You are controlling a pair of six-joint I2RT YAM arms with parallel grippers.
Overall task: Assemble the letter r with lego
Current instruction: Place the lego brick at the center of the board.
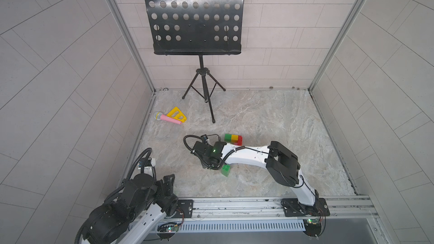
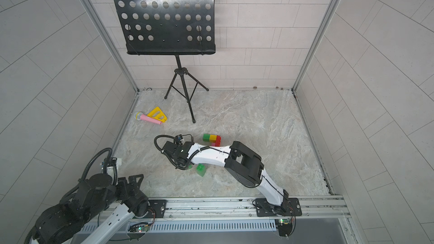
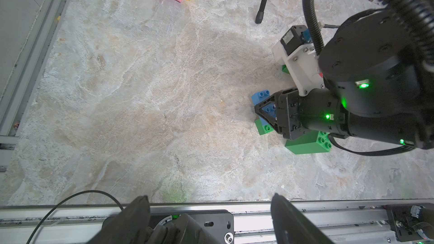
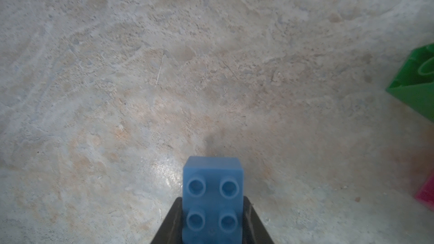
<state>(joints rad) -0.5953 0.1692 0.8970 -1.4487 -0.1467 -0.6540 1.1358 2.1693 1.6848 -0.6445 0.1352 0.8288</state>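
Note:
My right gripper is shut on a blue lego brick, studs facing the wrist camera, held low over the stone table. The left wrist view shows this gripper with the blue brick. A small green piece sits at the brick's end; whether they are joined is unclear. A loose green brick lies beside the right wrist. A joined row of green, yellow and red bricks stands behind the arm. My left gripper is open and empty over the front rail.
A black music stand stands at the back, one tripod foot reaching toward the middle. A pink toy microphone and a yellow triangular toy lie at the back left. Tiled walls enclose three sides; a metal rail runs along the front.

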